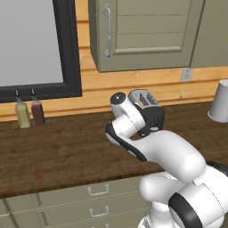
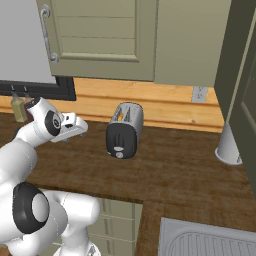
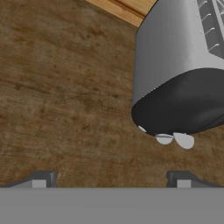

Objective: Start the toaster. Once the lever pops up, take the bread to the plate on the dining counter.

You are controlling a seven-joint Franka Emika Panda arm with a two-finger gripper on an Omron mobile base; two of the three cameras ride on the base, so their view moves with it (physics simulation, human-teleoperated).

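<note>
In your left base view, the arm rises from the lower right and folds over the dark wood-grain desk (image 1: 58, 151). The toaster (image 1: 146, 99) peeks out just behind the arm's wrist, with only its slotted silver top and a bit of black side showing. Two small bottles, one yellowish (image 1: 22, 115) and one dark red (image 1: 38, 112), stand side by side at the back of the desk under a black-framed window (image 1: 71, 49). A green-grey wall cabinet (image 1: 147, 31) hangs above, and a pale cup-like thing (image 1: 220, 101) stands at the right edge.

In your right base view, the toaster (image 2: 124, 131) stands on the desk (image 2: 180, 170) near the wooden back wall, its black end with a small lever facing you and its silver top running back. A sliver of something orange-tan shows in its slot; you cannot tell more. The gripper (image 2: 80, 127) hangs above the desk to the left of the toaster, apart from it. A pale cone-shaped thing (image 2: 229, 146) stands well to the right, and a sink (image 2: 210, 240) sits in the lower right corner.

In your hand view, the gripper (image 3: 111, 179) is released: its two fingertips stand wide apart with bare desk (image 3: 65, 100) between them, grasping nothing. The toaster (image 3: 183, 74) fills the upper right, black end nearest, small pale knobs at its lower edge, not touched.
</note>
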